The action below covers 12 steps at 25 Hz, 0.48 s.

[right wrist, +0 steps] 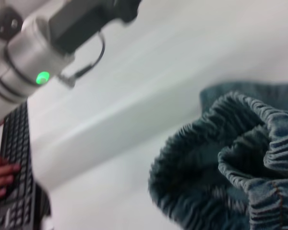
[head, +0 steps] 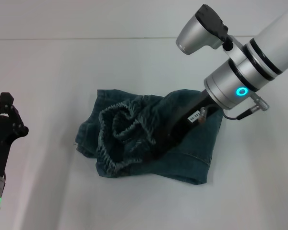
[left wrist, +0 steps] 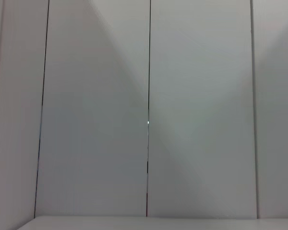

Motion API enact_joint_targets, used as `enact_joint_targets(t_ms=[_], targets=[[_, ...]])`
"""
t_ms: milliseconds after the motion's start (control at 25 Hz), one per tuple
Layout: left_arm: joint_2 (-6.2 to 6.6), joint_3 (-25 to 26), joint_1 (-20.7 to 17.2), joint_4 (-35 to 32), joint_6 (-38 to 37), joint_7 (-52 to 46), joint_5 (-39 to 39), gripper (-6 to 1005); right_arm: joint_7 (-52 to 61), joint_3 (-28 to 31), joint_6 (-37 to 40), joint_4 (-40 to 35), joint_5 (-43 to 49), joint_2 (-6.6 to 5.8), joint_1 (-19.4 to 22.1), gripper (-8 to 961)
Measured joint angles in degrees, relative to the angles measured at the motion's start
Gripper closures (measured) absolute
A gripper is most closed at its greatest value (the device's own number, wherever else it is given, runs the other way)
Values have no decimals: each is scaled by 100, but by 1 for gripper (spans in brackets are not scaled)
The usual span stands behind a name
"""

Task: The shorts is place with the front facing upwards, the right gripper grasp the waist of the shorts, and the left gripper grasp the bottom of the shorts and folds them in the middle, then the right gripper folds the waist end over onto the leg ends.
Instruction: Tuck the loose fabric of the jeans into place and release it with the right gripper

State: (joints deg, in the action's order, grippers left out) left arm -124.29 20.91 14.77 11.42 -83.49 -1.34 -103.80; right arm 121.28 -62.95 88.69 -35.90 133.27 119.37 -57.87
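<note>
Dark teal denim shorts (head: 149,143) lie folded in the middle of the white table, leg ends toward the right. Their gathered elastic waist (head: 122,129) stands bunched and lifted above the lower layer. My right gripper (head: 157,145) reaches down from the upper right, its tips buried in that waist fabric but wide open. The right wrist view shows the ruffled waist (right wrist: 240,158) close up. My left gripper (head: 7,117) is parked at the table's left edge, well away from the shorts.
The white table (head: 48,72) meets a white panelled wall (left wrist: 149,120) at the back. In the right wrist view the left arm (right wrist: 33,57) shows with a green light, and beyond it a black keyboard (right wrist: 17,163) with a person's hand (right wrist: 0,175).
</note>
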Motion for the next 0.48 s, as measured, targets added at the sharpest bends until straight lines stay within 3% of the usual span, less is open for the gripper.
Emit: enact_joint_targets(t_ms=[480], targets=[[2, 1, 30, 0, 152, -6, 0, 996, -1129, -60, -1288, 716, -1157, 51, -21, 6]])
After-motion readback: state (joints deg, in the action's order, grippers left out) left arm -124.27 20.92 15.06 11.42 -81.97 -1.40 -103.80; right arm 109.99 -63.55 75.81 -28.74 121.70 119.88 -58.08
